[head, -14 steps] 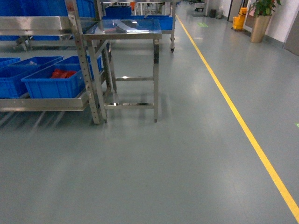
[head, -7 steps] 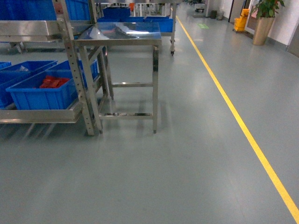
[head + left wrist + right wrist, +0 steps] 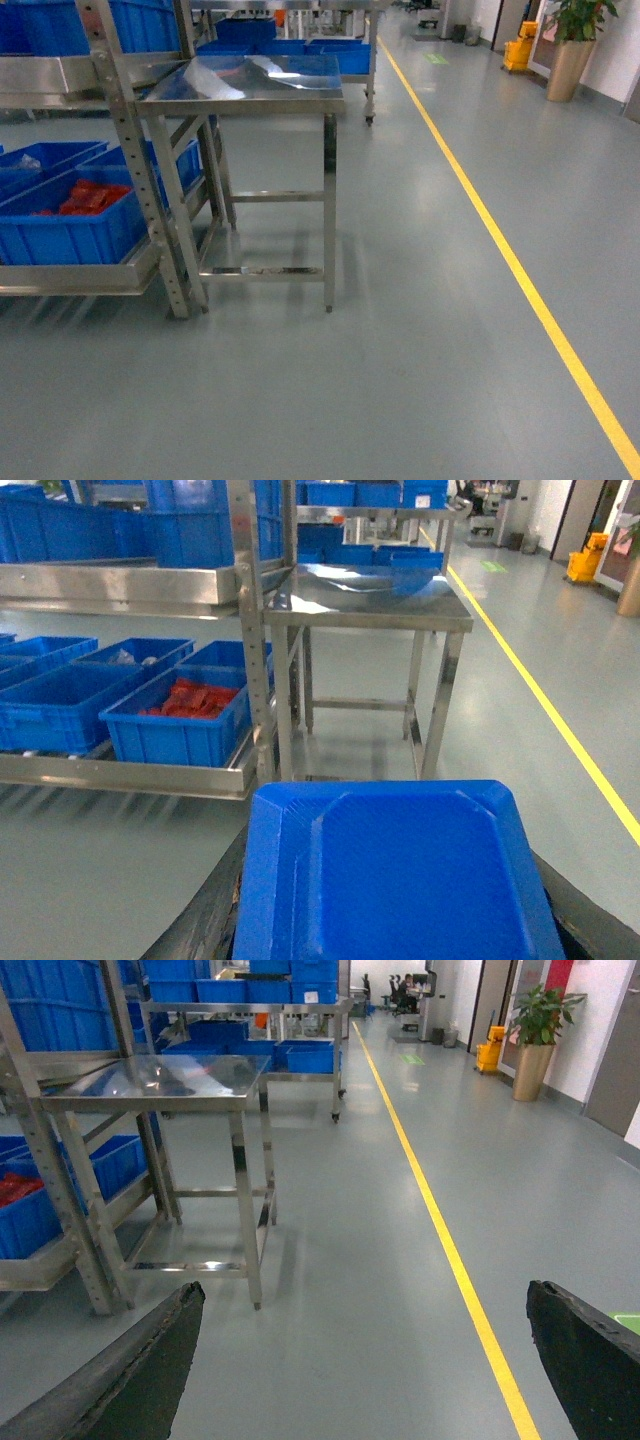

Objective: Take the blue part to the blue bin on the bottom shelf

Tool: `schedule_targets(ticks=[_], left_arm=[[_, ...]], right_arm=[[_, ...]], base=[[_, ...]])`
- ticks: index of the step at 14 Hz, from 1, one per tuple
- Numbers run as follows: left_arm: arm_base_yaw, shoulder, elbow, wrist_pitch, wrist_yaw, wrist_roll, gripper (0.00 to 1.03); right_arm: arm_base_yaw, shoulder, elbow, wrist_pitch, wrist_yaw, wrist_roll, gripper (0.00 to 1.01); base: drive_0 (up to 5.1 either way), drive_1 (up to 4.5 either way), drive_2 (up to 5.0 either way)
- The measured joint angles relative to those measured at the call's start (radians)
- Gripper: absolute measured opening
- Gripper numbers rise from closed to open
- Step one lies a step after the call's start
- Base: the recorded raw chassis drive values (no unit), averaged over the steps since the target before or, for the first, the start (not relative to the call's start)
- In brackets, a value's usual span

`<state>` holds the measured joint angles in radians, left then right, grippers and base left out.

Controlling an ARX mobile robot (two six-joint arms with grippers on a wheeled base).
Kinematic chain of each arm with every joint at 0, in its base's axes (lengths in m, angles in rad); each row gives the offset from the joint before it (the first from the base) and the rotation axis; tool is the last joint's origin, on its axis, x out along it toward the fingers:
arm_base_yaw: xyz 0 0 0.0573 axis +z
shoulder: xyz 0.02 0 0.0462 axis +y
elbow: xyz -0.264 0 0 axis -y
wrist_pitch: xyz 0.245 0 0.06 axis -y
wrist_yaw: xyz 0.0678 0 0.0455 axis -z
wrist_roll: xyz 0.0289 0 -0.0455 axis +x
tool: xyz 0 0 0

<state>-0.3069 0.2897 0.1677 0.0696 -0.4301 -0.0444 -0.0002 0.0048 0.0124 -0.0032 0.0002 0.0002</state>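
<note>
No text, label, number or sign is readable in any view.

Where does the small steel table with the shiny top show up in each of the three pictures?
Head view: steel table, upper left of middle, beside the rack.
Left wrist view: upper middle, right of the rack post, above the blue part.
Right wrist view: upper left.
Shared landmark: the yellow floor line, right of the table in every view.

Black, matte, curved fingers [image 3: 130, 1380]
</note>
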Motion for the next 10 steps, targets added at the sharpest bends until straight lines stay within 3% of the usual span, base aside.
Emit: schedule_targets(ticks=[10], left_arm=[[0.000,0.000,0.000,0.003,0.000,0.000,0.43]], right_arm=[[0.000,0.000,0.000,-0.001,0.000,0.000,0.98]], base=[[0.1,4.12,-3.9]])
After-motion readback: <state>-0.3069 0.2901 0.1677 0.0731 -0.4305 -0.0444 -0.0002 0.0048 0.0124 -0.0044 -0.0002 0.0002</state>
